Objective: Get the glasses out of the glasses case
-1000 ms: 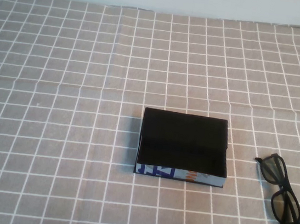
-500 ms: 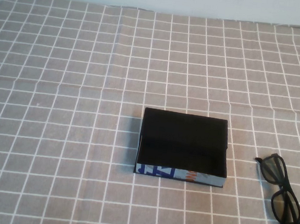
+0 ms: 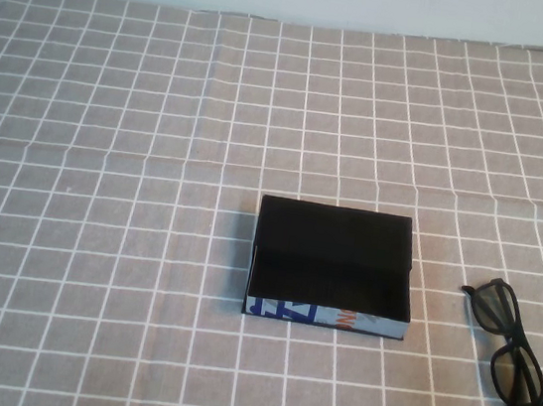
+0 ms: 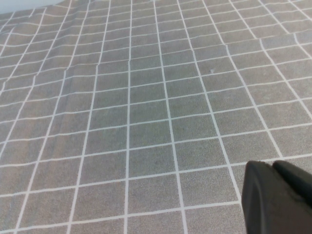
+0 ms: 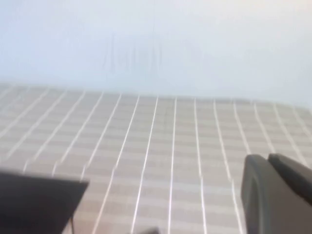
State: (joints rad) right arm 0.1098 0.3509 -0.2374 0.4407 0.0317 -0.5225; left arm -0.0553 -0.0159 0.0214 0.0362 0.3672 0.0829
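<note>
Evidently nothing on the desk has shifted over the last second, though the right arm is moving: in the high view neither arm appears, and the scene matches the earlier pictures. The left gripper [image 4: 278, 197] shows only as a dark tip in its own wrist view, hanging over bare checked cloth; whether it is spread or pressed together I cannot tell. The right gripper [image 5: 278, 190] likewise shows only a dark tip in its wrist view, above the cloth with the far wall behind, and its state cannot be told either. Outward from them, the glasses case [image 3: 331, 266] sits near the middle of the desk [image 3: 96, 240], toward the near edge, its flap up and its dark inside apparently empty. The glasses [image 3: 509, 344] lie flat on the cloth toward the near right corner, well apart from the case. The right arm's motion suggests the task is not yet finished and the arms are not both parked. Only the right wrist view hints at the case [image 5: 36, 202], as a dark slab; the left wrist view shows cloth alone.
</note>
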